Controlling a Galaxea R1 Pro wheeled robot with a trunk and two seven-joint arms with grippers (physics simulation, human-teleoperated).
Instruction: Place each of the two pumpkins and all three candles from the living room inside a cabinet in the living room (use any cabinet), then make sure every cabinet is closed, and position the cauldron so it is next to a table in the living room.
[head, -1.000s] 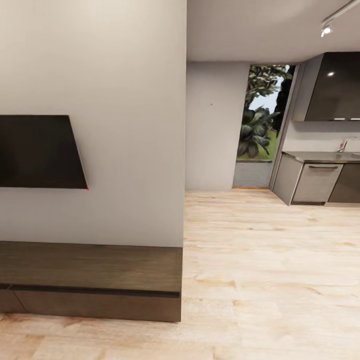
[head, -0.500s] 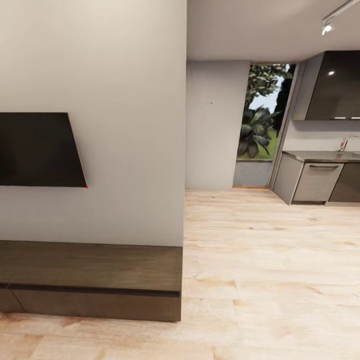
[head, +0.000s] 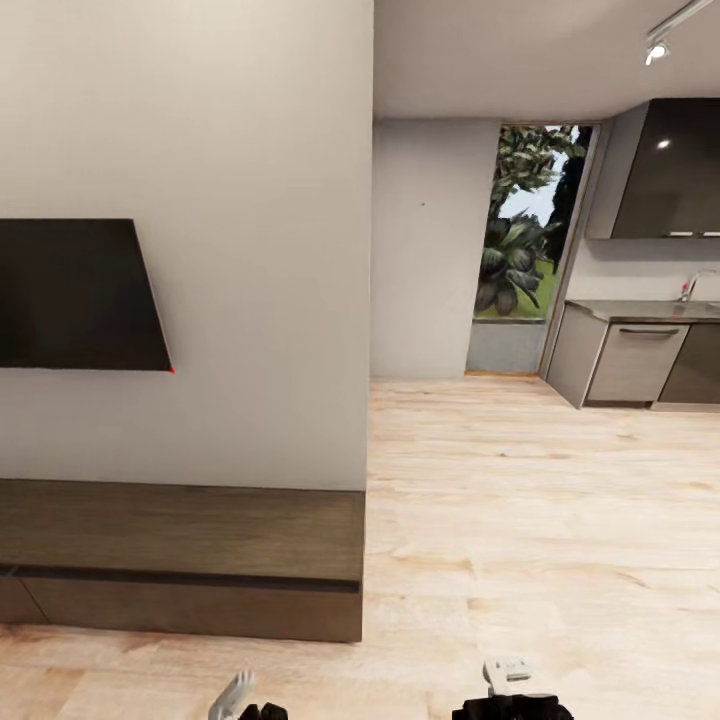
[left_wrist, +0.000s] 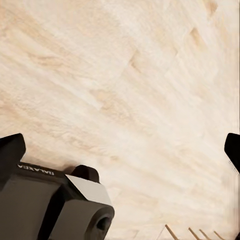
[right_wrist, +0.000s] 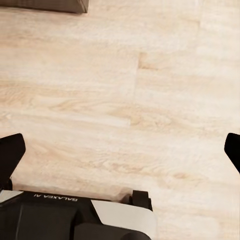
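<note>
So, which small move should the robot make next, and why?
Probably turn left along the cabinet: no pumpkin, candle or cauldron is in sight. Both hands, left and right, are open and hold nothing above the wood floor.

The cabinet stands on the floor against the wall, directly below the television (mounted on that wall). To the right and farther back lie a doorway and kitchen counter.

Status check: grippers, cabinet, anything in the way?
Left gripper and right gripper open, empty, over bare floor. Cabinet ahead-left, shut. Nothing in the way.
</note>
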